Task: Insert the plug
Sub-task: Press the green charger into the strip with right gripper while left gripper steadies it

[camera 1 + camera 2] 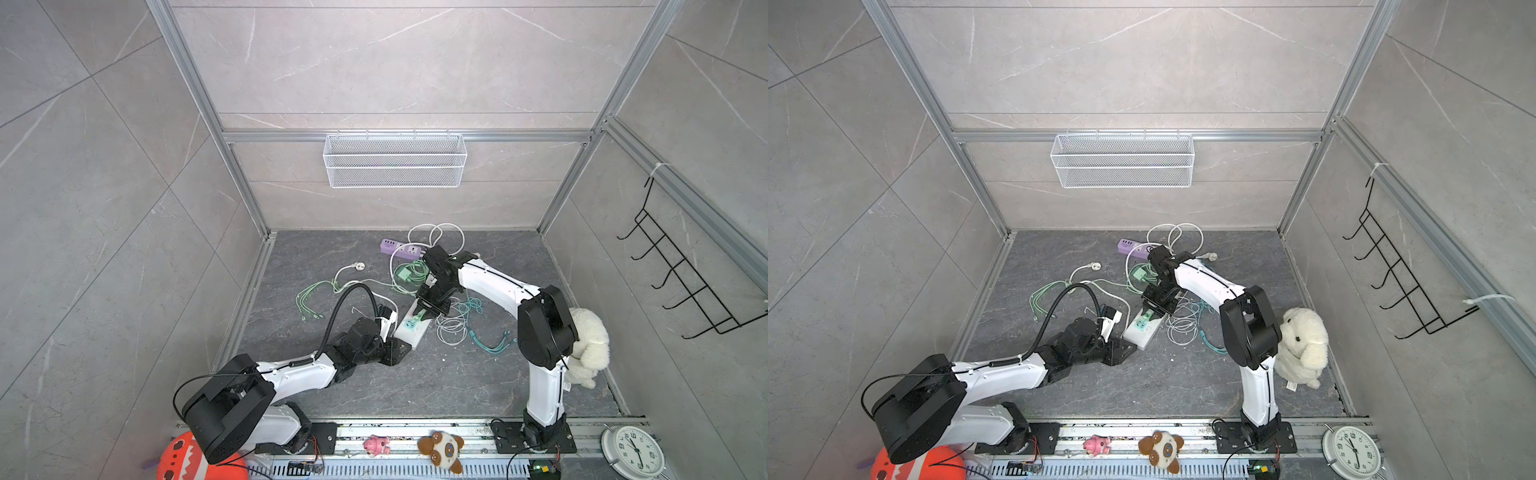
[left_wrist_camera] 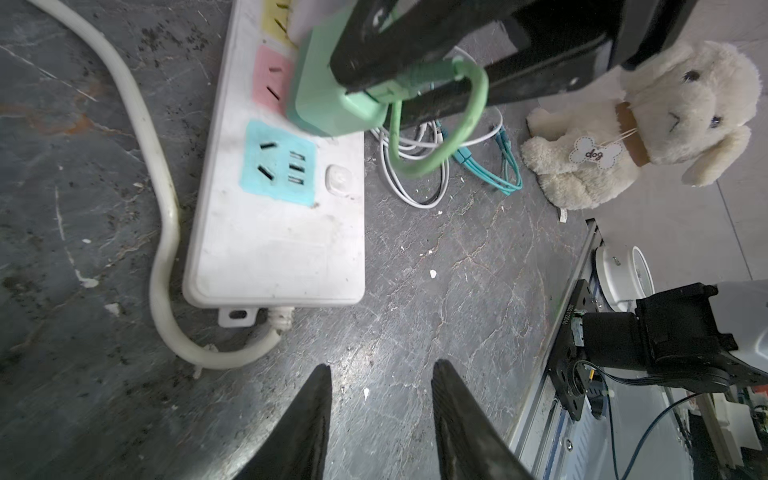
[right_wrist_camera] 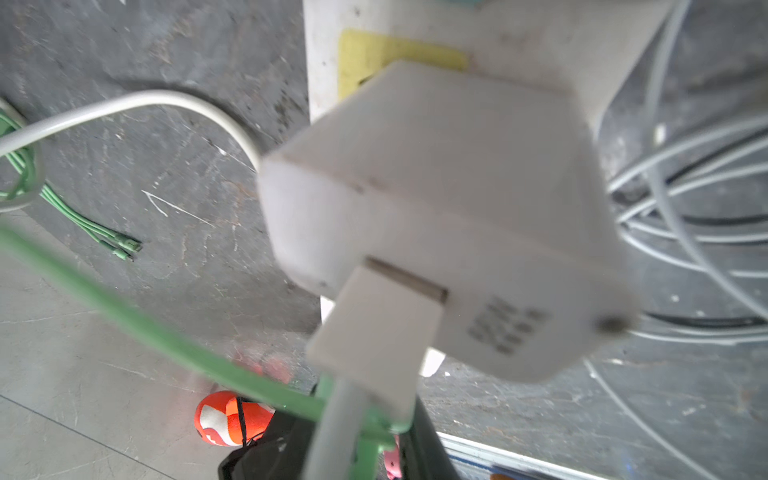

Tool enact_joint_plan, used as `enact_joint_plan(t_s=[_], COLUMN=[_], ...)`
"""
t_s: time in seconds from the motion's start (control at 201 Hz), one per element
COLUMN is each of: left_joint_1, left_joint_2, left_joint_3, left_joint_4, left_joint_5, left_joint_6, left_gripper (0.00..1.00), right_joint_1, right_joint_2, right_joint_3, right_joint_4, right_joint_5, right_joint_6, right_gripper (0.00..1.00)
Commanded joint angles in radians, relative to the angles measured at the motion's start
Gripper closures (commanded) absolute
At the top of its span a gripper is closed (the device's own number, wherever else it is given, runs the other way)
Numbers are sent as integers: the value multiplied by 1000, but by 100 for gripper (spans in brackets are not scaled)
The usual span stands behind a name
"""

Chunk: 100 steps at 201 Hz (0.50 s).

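Started at the left and found the left gripper (image 2: 382, 368) low over the floor, just past the short end of the white power strip (image 2: 282, 249) — jaws apart, only bare floor between them, holding nothing. Saw the strip lying flat, its long way running from that gripper up toward the other arm, with its thick cord (image 2: 169, 216) curling round the near end. Counted three colour patches along it: blue socket (image 2: 276, 164) nearest the left gripper, then pink socket (image 2: 270, 81), then yellow socket (image 2: 276, 16). Found the green plug (image 2: 328, 95) right over the pink one, covering part of it, with a green cable (image 2: 459, 139) looping off its back. Saw the right gripper (image 1: 422, 314) clamped tight on that plug from above, so clearly the nearer arm for the push. Judged the next move to be straight down into the pink socket, pins lined up with the slots. Could not see the pins or the slots under the plug, so could not tell touching, part way in, or just above. Got only a blurry, pale plug in the right wrist view. Further right, spotted loose cables (image 2: 509, 185) beside the strip and a white toy dog (image 2: 648, 124) well apart from it.
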Motion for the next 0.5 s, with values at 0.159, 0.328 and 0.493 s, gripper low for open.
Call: enact_joint_plan(t_s=[0.159, 0.328, 0.493], left_joint_1=[-1, 18, 93], left_joint_2=[7, 9, 73], left_joint_3=[38, 51, 79], left_joint_4=[10, -27, 6], left_joint_5=[-85, -244, -245], left_joint_6=[68, 103, 120], left_gripper=[55, 52, 53], right_joint_1=[-22, -29, -48], right_joint_2=[158, 181, 232], right_joint_3=[22, 78, 182], right_joint_4=[-67, -94, -172], right_joint_5=[-4, -9, -17], right_joint_6=[-50, -62, -99], right_gripper=[100, 100, 100])
